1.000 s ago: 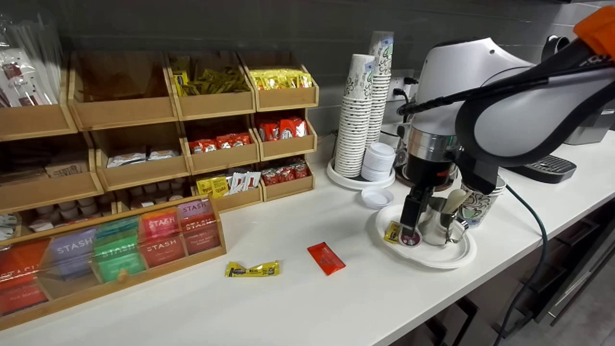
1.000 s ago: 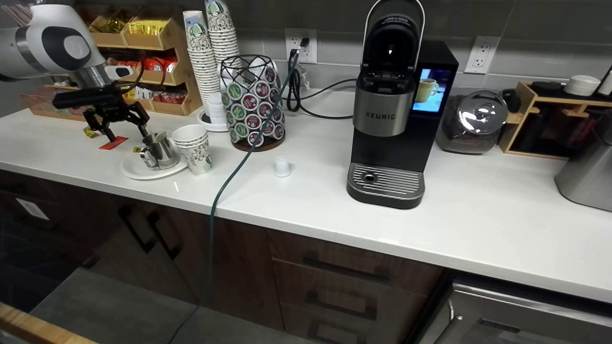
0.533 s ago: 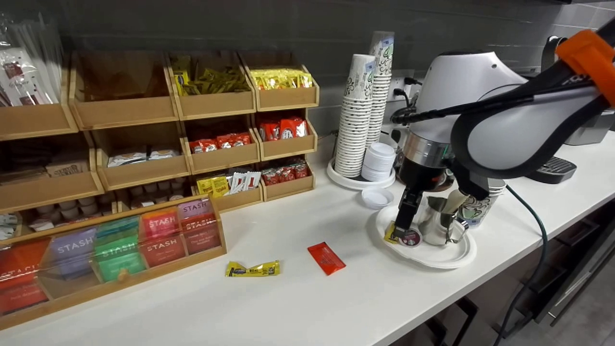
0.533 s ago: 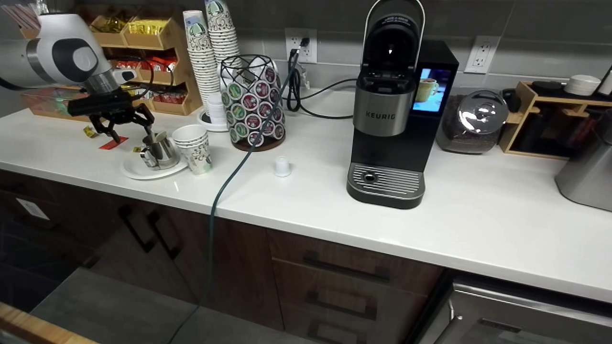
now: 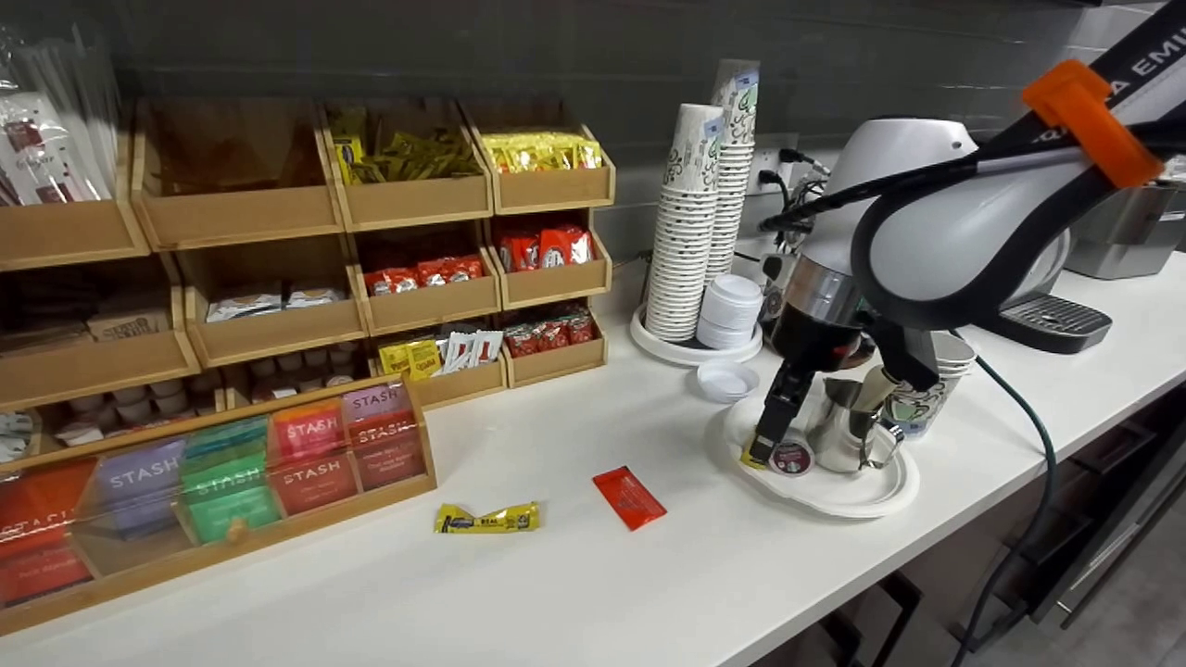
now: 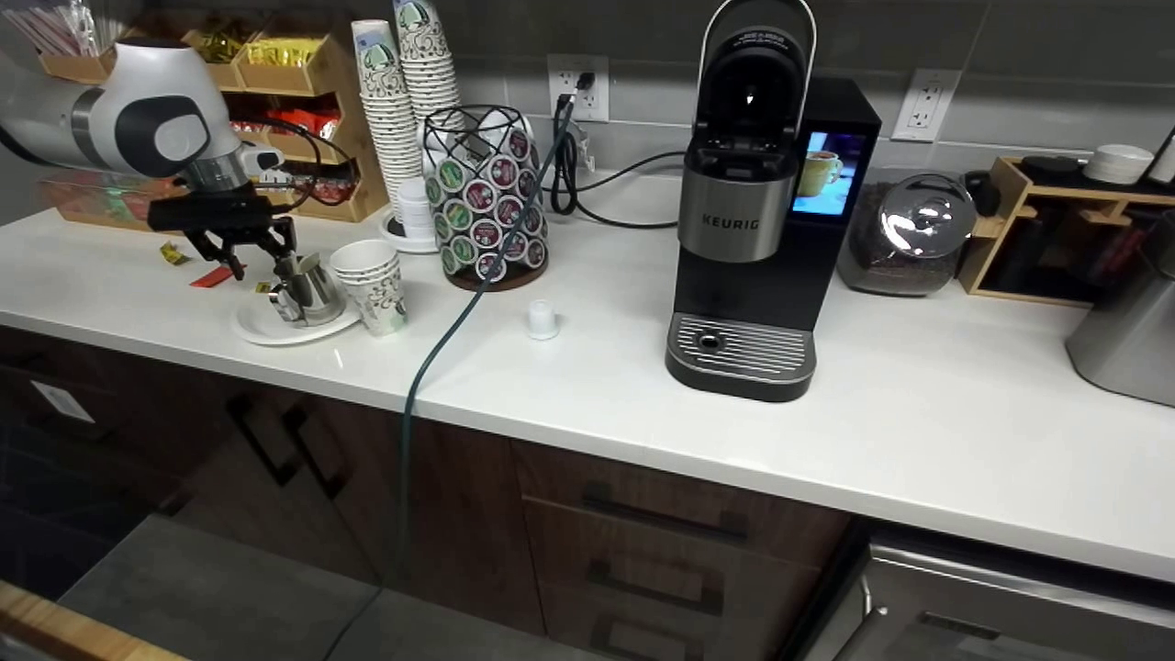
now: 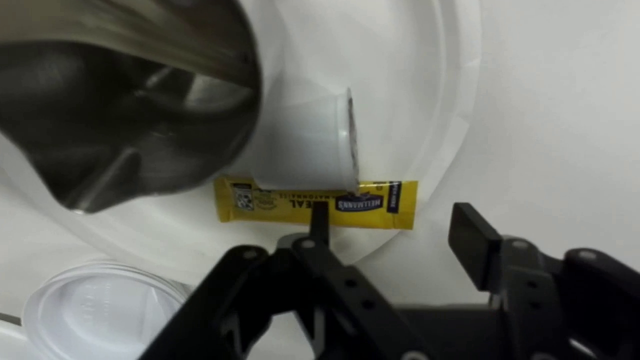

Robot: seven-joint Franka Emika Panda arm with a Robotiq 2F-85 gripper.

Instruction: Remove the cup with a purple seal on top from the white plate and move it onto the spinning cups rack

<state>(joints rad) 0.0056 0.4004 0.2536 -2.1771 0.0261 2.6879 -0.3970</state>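
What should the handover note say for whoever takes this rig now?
Hand: open, holding nothing.
Cup with a purple seal: on its side on the white plate, beside the metal pitcher.
Spinning cups rack: standing on the counter, apart from the plate.
Done: hand near the cup, no grasp yet.
Left: grasp the cup, lift it off, move it onto the rack.

In the wrist view, the pod [image 7: 307, 142] lies on its side on the plate [image 7: 400, 65], right of the jug [image 7: 130, 120], with the packet [image 7: 295, 210] just beside it. In an exterior view, the cups [image 6: 376, 292] stand just right of the plate, and the rack [image 6: 519, 279] behind them to the right, with the cup stacks [image 6: 390, 128] at its left. Before the rack sits a second pod [image 6: 542, 319]; right of that, the coffee maker [image 6: 757, 211].
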